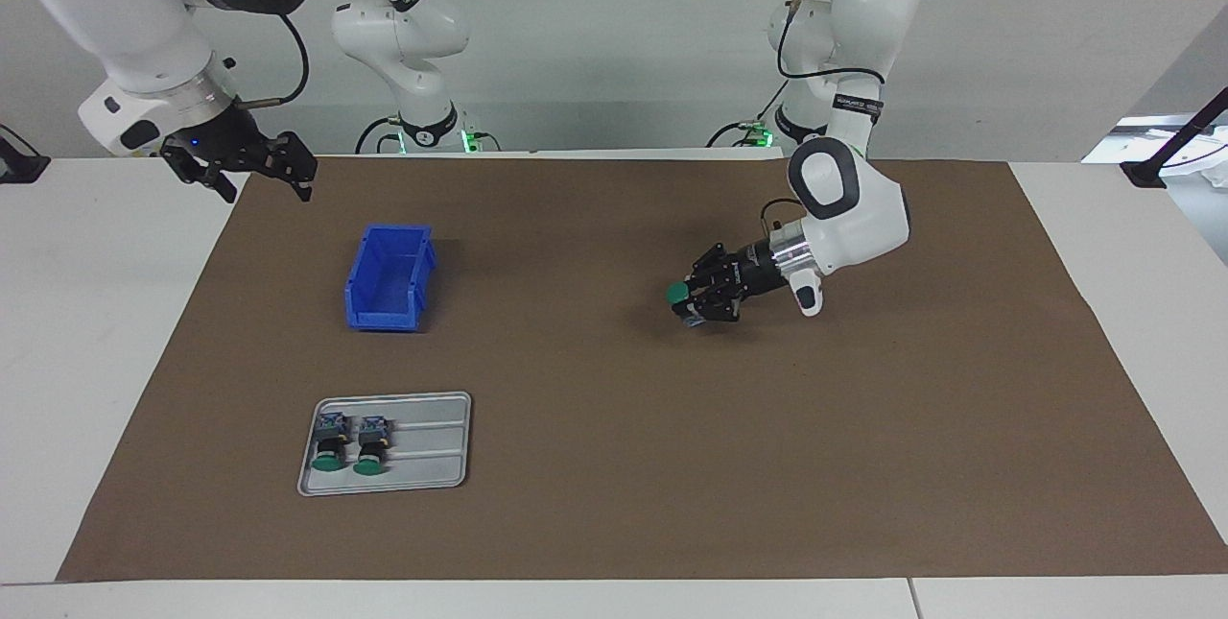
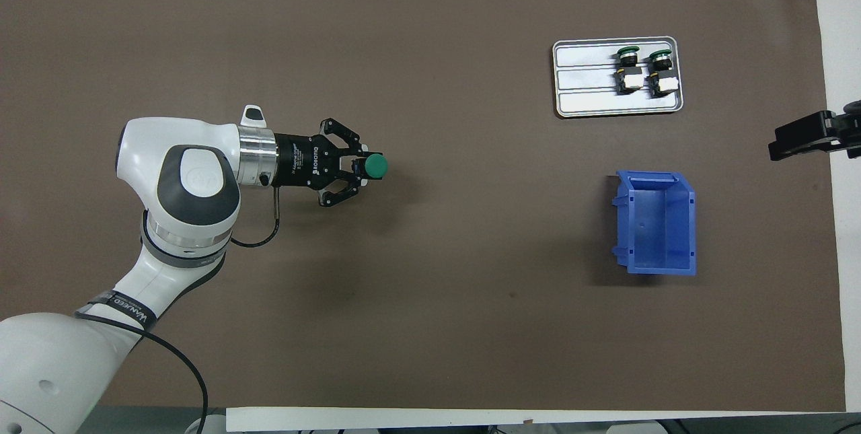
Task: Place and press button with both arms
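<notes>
My left gripper (image 1: 693, 300) (image 2: 360, 169) slants downward, low over the brown mat (image 1: 614, 504) toward the left arm's end of the table. It is shut on a green-capped button (image 1: 679, 294) (image 2: 375, 165), whose cap sticks out past the fingertips toward the right arm's end. Two more buttons (image 1: 332, 447) (image 1: 370, 449) (image 2: 629, 69) (image 2: 660, 71) lie side by side in a grey tray (image 1: 432, 446) (image 2: 585, 77). The right gripper (image 1: 251, 170) (image 2: 807, 134) waits raised over the mat's edge at the right arm's end, its fingers spread open and holding nothing.
An empty blue bin (image 1: 389, 275) (image 2: 656, 222) stands on the mat, nearer to the robots than the tray. White tabletop borders the mat on every side.
</notes>
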